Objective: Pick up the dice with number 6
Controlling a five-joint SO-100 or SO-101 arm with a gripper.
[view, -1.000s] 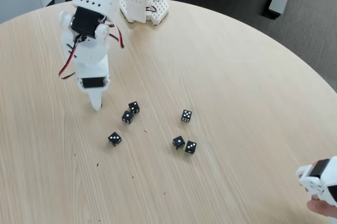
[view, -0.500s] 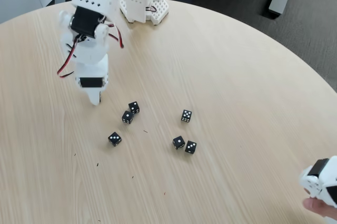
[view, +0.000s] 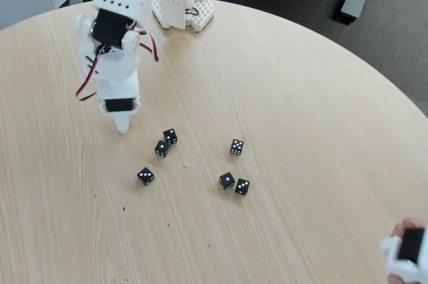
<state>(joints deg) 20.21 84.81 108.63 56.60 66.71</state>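
Observation:
Several small black dice with white pips lie scattered on the round wooden table [view: 301,97]. The die [view: 237,147] to the right of the cluster has five pips on its top face, and I take the one at my gripper for the dice with number 6, though it is mostly hidden. My white gripper [view: 122,125] points down at the left, its tip just above the table. It stands left of the other dice [view: 170,136] and well left of the five. Its fingers are at a die, mostly hidden behind them.
Other dice lie at the left [view: 161,148], lower left [view: 145,176] and as a touching pair [view: 227,180] [view: 242,186]. The arm's base [view: 182,3] is at the table's far edge. A hand with a white device [view: 406,257] is at the bottom right corner.
The gripper tip has lifted slightly and drawn back up-left from the table. The hand with the white device at bottom right has sunk lower. The dice have not moved.

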